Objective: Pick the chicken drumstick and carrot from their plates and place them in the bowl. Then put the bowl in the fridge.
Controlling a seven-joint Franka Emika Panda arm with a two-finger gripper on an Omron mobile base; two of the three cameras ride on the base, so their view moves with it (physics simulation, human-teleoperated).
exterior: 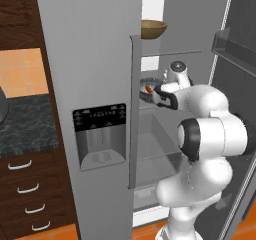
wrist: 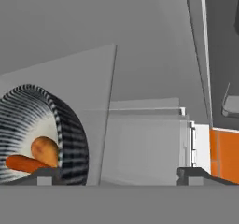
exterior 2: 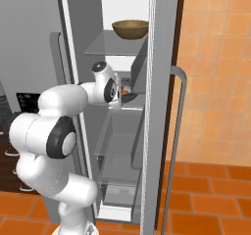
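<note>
Silver-grey fridge [exterior: 95, 59] is seen with its right door swung open, and the white arm is reached into the white interior at about middle-shelf height. On that glass shelf the dark-grey ribbed bowl [wrist: 70, 139] is parked; in the hand view it's seen at the far left, tilted by the camera's roll, with the golden-brown chicken drumstick [wrist: 44, 150] and the orange carrot [wrist: 23, 163] lying inside it, touching each other. The gripper [wrist: 119, 174] is spread wide, with nothing caught between the fingertips [wrist: 44, 175]; the left tip is right beside the bowl's rim, but contact can't be made out. From the left base view the bowl [exterior: 146, 90] is glimpsed just past the door edge, with the hand next to it, and a bit of orange is visible in it. A tan wooden bowl [exterior 2: 130, 29] is seen on the shelf above. The black-panelled water dispenser [exterior: 100, 134] is set in the closed left door.
</note>
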